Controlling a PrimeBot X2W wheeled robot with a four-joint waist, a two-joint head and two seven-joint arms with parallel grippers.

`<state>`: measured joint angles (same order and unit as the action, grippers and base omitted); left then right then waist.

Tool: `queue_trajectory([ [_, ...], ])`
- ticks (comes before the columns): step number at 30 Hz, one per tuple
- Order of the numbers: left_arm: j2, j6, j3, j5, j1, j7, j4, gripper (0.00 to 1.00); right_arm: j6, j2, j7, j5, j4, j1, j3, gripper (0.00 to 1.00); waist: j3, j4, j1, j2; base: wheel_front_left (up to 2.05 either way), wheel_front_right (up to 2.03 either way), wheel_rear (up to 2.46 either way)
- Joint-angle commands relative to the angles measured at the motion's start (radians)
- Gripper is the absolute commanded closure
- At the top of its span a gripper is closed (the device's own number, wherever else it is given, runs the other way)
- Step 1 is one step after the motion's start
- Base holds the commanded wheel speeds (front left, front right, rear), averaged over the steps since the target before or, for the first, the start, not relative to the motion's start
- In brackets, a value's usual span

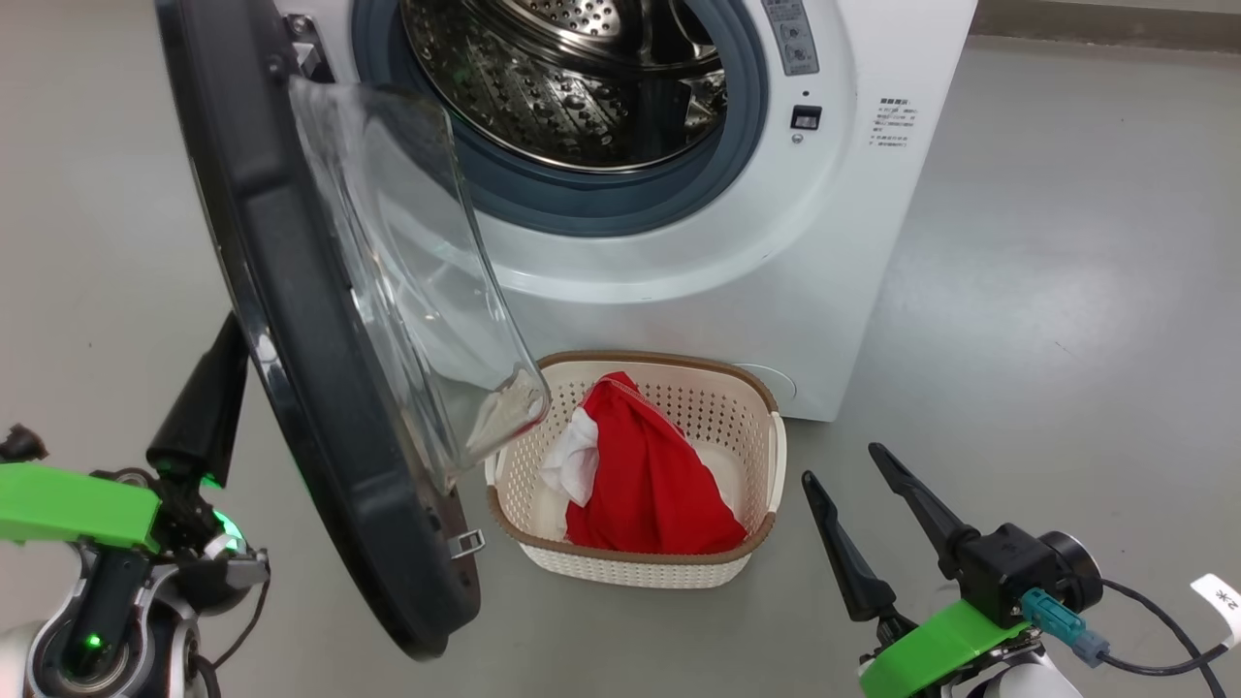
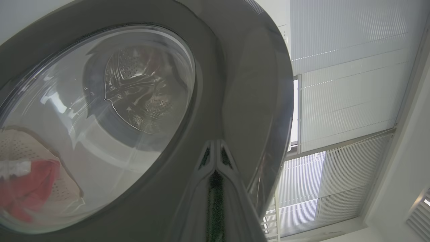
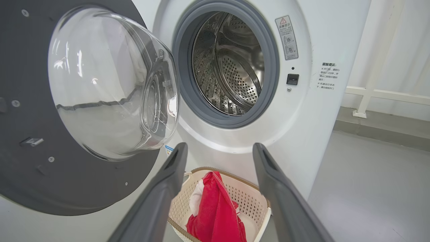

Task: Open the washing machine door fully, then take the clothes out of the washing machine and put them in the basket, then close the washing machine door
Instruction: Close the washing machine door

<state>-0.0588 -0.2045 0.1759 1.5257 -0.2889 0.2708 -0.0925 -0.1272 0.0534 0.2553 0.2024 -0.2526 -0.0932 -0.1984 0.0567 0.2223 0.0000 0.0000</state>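
The washing machine [image 1: 834, 252] stands with its door [image 1: 320, 417] swung out, glass bowl [image 1: 407, 271] facing the drum [image 1: 582, 87], in which I see no clothes. On the floor in front, the cream basket [image 1: 773, 465] holds red and white clothes [image 1: 650, 475]. My left gripper [image 1: 231, 339] is shut, its tips against the door's outer black rim [image 2: 242, 101]; the left wrist view shows the shut gripper [image 2: 215, 144] on that rim. My right gripper [image 1: 845, 467] hangs open and empty right of the basket. In the right wrist view the open gripper [image 3: 220, 151] frames the basket [image 3: 258, 205] and clothes [image 3: 215, 208].
Grey floor [image 1: 1066, 291] spreads to the right of the washer. A black cable [image 1: 1154, 620] trails from my right wrist. A low white rail [image 3: 386, 94] runs along the wall right of the machine. Window blinds [image 2: 349, 84] show past the door's edge.
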Motion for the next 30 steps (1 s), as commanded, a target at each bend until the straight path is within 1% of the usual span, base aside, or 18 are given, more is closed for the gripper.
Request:
queue_trajectory([
  [1, -0.037, -0.005, 0.02, 0.006, -0.032, 0.017, -0.038, 1.0, -0.003, -0.002, 0.006, 0.003, 0.022, -0.051, -0.019, 0.0, 0.004, -0.004, 0.0, 0.0, 0.0, 0.0, 0.0],
  [6, -0.041, -0.018, 0.007, 0.017, -0.037, 0.043, -0.061, 1.0, -0.003, 0.0, 0.006, 0.003, 0.021, -0.056, -0.019, 0.0, 0.012, -0.015, 0.0, 0.0, 0.0, 0.0, 0.0],
  [13, -0.027, -0.016, -0.015, 0.035, -0.059, 0.051, -0.068, 1.0, -0.003, 0.001, 0.006, 0.004, 0.019, -0.065, -0.023, 0.0, 0.022, -0.044, 0.0, 0.0, 0.0, 0.0, 0.0],
  [21, -0.012, 0.003, -0.053, 0.034, -0.086, 0.032, -0.052, 1.0, -0.003, 0.001, 0.006, 0.007, 0.017, -0.068, -0.03, 0.0, 0.025, -0.1, 0.0, 0.0, 0.0, 0.0, 0.0],
  [30, -0.002, 0.028, -0.104, 0.026, -0.141, 0.004, 0.015, 1.0, -0.003, 0.014, 0.006, 0.007, 0.014, -0.067, -0.03, 0.0, 0.031, -0.161, 0.0, 0.0, 0.0, 0.0, 0.0],
])
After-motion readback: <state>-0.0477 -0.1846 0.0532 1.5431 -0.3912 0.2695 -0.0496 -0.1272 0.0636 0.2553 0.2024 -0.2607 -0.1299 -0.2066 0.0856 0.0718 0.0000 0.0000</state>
